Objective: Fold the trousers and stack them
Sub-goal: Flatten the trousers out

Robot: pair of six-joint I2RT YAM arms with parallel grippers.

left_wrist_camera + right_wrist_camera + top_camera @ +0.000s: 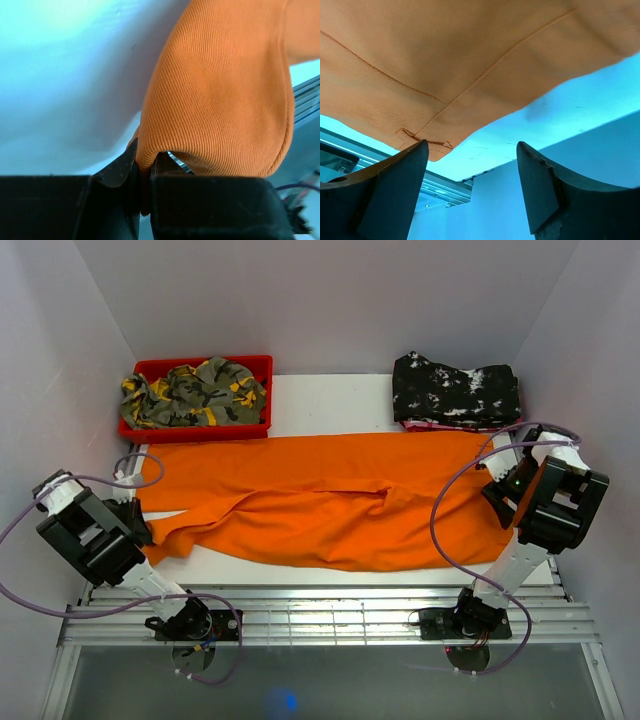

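**Trousers (330,505) spread across bench (330,395)**

Far left: left gripper (142,170) clenched on a bulging fold of orange leg fabric. Centre: laid flat, legs towards the left, waist towards the right. Far right: right gripper (472,172) released, jaws wide apart, a seamed cloth corner close by one finger, not pinched.

red bin (195,430): far left, holds camouflage garment (195,392) | black speckled garment (455,390): far right
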